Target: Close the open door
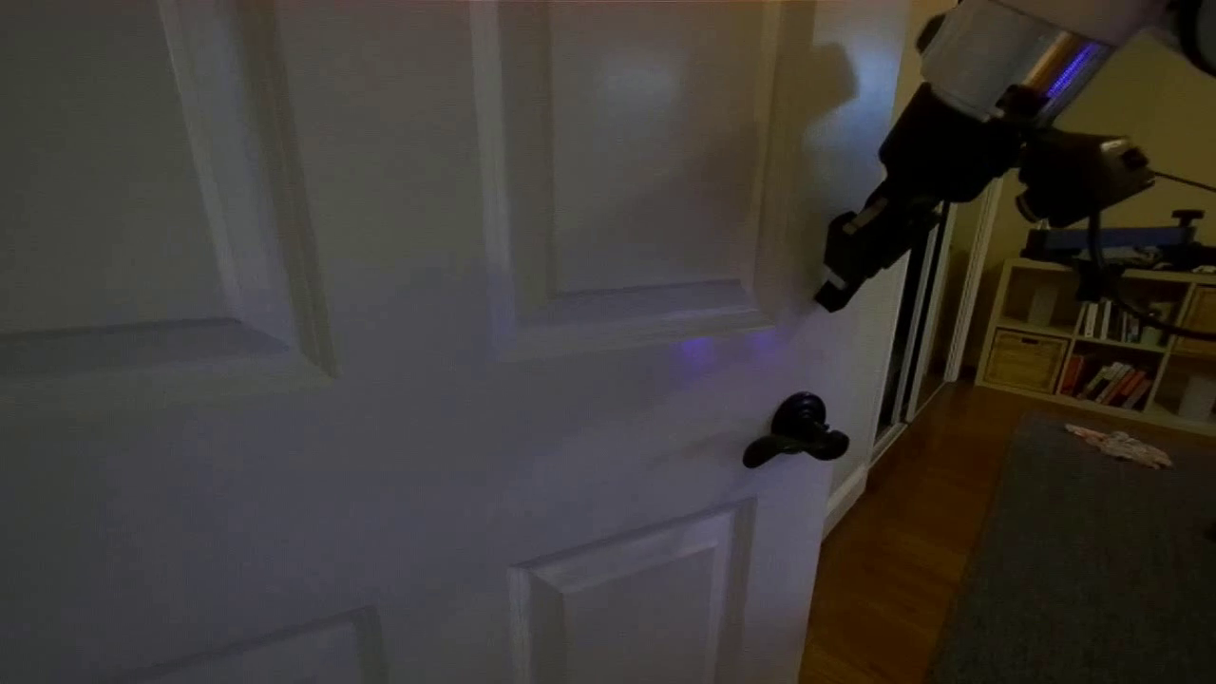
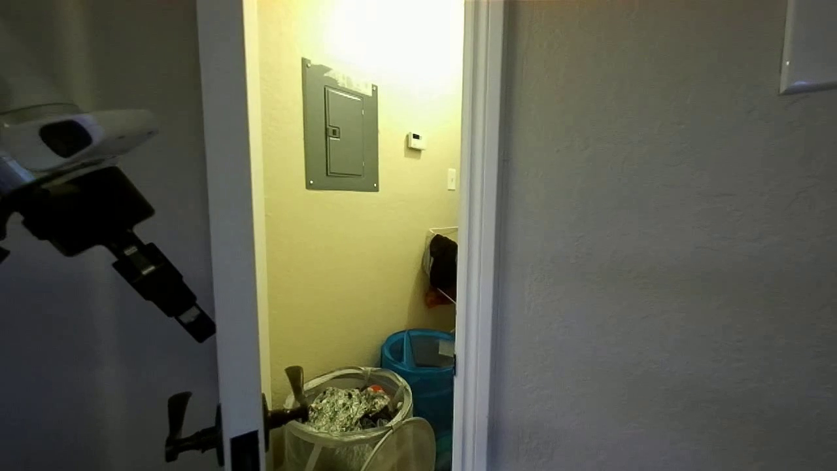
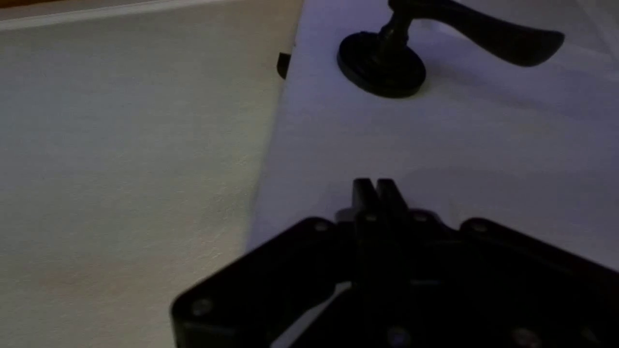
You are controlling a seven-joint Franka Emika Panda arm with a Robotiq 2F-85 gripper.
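The white panelled door [image 1: 418, 446] stands ajar. Its edge [image 2: 232, 229] shows in an exterior view, with a wide gap between it and the white door frame [image 2: 480, 261]. The black lever handle [image 1: 798, 429] is near the door's free edge; it also shows in an exterior view [image 2: 193, 441] and in the wrist view [image 3: 382, 65]. My gripper [image 1: 832, 294] is shut and empty, pointing down at the door above the handle, close to the free edge [image 2: 201, 327]. In the wrist view the fingertips [image 3: 376, 183] are together in front of the door face. Whether they touch it I cannot tell.
Through the gap a mesh laundry hamper [image 2: 350, 435] and a blue hamper [image 2: 418, 376] stand behind the door. A textured wall [image 2: 654, 261] is beside the frame. A cube shelf [image 1: 1073, 337] and a grey rug [image 1: 1073, 560] are beyond the door.
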